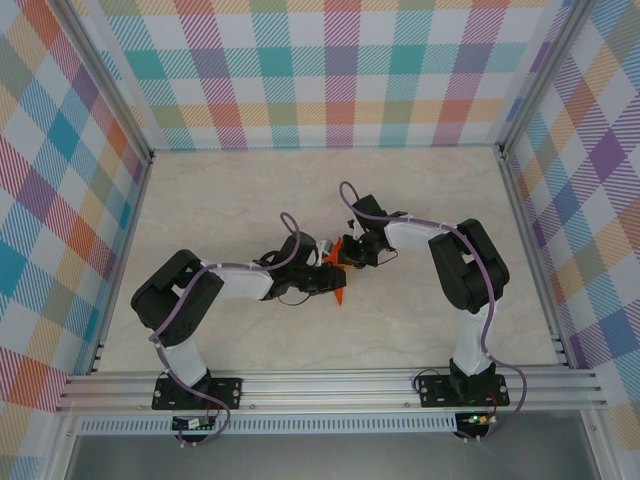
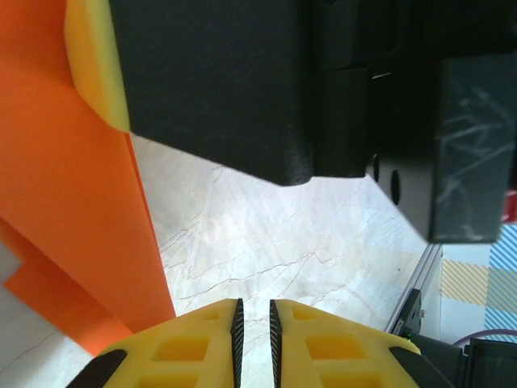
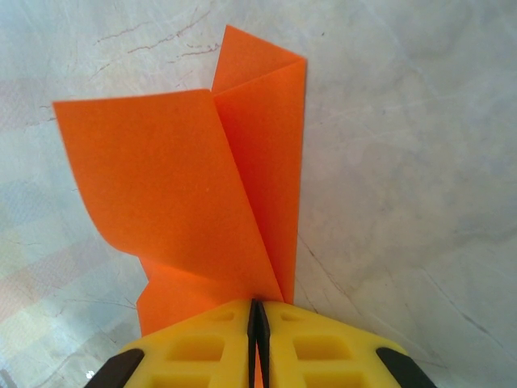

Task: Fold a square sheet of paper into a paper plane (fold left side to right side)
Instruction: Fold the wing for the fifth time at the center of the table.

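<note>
1. Right gripper (image 3: 257,309) was clenched on the orange paper (image 3: 202,178). Its yellow fingers (image 3: 291,319) met with the sheet's near edge pinched in the seam between them.
2. In the right wrist view the paper ran away from that gripper toward 12 o'clock. A narrow folded strip went straight up to a pointed corner at 12.
3. A wider flap curled off toward 10 o'clock, lifted off the marble tabletop (image 3: 420,162).
4. A crease ran from the pinch point up toward 12 o'clock, splitting the flap from the strip.
5. Left gripper (image 2: 254,315) was all but closed and held nothing. A slim slit stood between its fingers, with bare tabletop showing through.
6. In the left wrist view the paper sat at 9 to 10 o'clock of the left gripper, just beside its left finger and outside the slit. Couldn't tell whether it touched that finger.
7. In the same view the right gripper's black body sat at 12 o'clock, with one yellow pad on the paper's upper edge at 11 o'clock.
8. In the top view both grippers met nose to nose near the tabletop's middle. The left arm came in from 8 o'clock and the right arm from 3 o'clock.
9. There the paper lay between and under the grippers, with an orange tip poking out toward 6 o'clock below the left gripper.
</note>
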Controlling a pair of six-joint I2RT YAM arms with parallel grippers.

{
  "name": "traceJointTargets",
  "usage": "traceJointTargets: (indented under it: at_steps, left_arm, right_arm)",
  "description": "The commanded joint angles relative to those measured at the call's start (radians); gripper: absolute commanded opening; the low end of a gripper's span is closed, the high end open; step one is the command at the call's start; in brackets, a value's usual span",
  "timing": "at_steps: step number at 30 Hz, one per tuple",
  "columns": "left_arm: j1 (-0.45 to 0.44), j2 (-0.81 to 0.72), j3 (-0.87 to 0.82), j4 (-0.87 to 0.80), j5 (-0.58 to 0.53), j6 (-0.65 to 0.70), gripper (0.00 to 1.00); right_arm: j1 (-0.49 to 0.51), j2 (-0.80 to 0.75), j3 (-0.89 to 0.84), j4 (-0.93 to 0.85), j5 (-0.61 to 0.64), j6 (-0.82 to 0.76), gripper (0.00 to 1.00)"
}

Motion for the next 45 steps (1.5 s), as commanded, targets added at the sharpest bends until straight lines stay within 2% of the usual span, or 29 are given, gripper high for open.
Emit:
traceJointTargets:
  at_steps: [1, 22, 32, 34, 38, 45]
  left_arm:
    - [-0.015, 0.025, -0.017, 0.021, -0.009, -0.006, 0.18]
    - [-0.029, 0.098, -0.005, 0.005, -0.039, 0.0, 0.16]
    - [-0.072, 0.103, 0.038, -0.147, -0.115, 0.053, 0.14]
    - [-0.078, 0.106, 0.043, -0.167, -0.132, 0.057, 0.13]
    - [-0.08, 0.11, 0.037, -0.176, -0.15, 0.051, 0.09]
    - [-0.081, 0.106, 0.026, -0.175, -0.162, 0.053, 0.06]
  right_arm:
    - [0.011, 0.044, -0.032, -0.076, 0.033, -0.015, 0.13]
    - [0.011, 0.044, -0.031, -0.083, 0.033, -0.019, 0.13]
    - [-0.004, -0.045, -0.018, -0.003, -0.03, -0.022, 0.13]
    - [-0.008, -0.088, -0.017, -0.018, -0.011, -0.033, 0.12]
    - [-0.009, -0.163, -0.049, -0.048, 0.022, -0.052, 0.03]
    - [-0.008, -0.179, -0.151, 0.063, -0.091, -0.003, 0.0]
